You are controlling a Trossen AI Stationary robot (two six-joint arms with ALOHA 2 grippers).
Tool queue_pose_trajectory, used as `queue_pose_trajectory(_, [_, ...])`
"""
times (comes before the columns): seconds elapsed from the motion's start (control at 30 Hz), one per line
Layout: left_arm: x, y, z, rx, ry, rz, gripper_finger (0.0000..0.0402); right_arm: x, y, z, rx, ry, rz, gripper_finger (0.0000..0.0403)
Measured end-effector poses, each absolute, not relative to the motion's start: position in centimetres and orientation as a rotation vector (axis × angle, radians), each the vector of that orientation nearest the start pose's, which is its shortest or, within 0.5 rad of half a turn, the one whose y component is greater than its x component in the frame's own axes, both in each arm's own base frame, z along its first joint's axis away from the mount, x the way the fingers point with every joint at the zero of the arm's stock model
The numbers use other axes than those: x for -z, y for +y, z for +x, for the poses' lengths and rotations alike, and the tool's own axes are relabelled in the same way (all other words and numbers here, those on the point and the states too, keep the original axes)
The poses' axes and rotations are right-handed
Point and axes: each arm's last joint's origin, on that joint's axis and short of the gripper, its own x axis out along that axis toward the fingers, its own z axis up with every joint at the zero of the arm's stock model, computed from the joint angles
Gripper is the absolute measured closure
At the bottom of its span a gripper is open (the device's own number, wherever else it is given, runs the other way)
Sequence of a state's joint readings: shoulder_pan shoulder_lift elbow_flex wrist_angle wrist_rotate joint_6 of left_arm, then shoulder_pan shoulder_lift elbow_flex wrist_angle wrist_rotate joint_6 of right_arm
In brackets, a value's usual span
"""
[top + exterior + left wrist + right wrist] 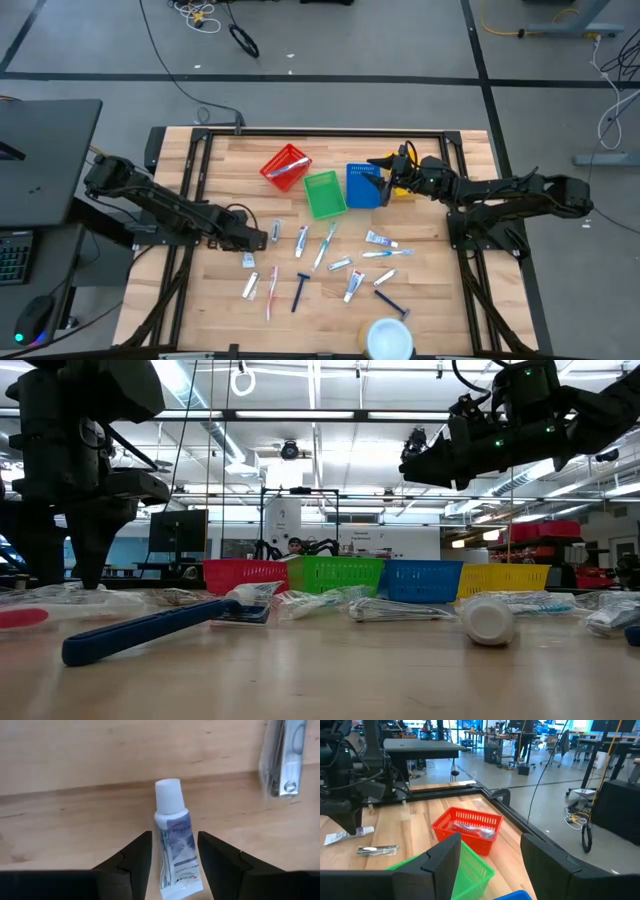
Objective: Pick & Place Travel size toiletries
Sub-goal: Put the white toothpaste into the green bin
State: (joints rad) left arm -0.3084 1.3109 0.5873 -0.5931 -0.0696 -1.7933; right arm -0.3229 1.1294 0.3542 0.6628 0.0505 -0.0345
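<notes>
The travel size toiletries lie scattered over the wooden table (pixel 440 300): white tubes, toothbrushes (pixel 325 245) and razors (pixel 301 290). My left gripper (pixel 175 865) points down at the table's left side, open. Its fingers stand on either side of a white tube with a white cap (pixel 175 845), which lies flat on the wood. I see no touch. The same tube (pixel 347 836) shows below that gripper in the right wrist view. My right gripper (pixel 490 865) hangs level and open over the blue basket (pixel 362 185), with nothing between its fingers.
Red (pixel 285 165), green (pixel 325 193), blue and yellow (pixel 505 580) baskets stand in a row at the far side; the red one holds wrapped items. A metal piece in clear wrap (pixel 282 760) lies near the tube. A round white disc (pixel 388 338) sits at the near edge.
</notes>
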Motion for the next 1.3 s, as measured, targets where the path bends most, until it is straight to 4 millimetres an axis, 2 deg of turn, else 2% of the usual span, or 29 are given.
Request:
queue_pose_trajectory(0.23, [-14.8,-5.7,19.1,-0.916,1.040,-1.150,0.0233,-20.3,-7.1,20.8,0.371,0.118,-0.019,0.0185])
queue_pose_trajectory(0.77, [-14.8,-5.9,19.1,-0.847,1.076,-1.064,0.0233,-20.3,-7.1,20.8,0.371,0.118,-0.019,0.0185])
queue_pose_trajectory(1.13, [-13.2,-6.1,17.6,-0.875,1.095,-1.020,0.0233,-20.3,-7.1,20.8,0.370,0.119,-0.019,0.0185])
queue_pose_trajectory(1.3, [-13.2,-6.1,17.7,-0.838,1.097,-0.974,0.0255,-20.2,-7.1,20.8,0.370,0.126,-0.017,0.0185])
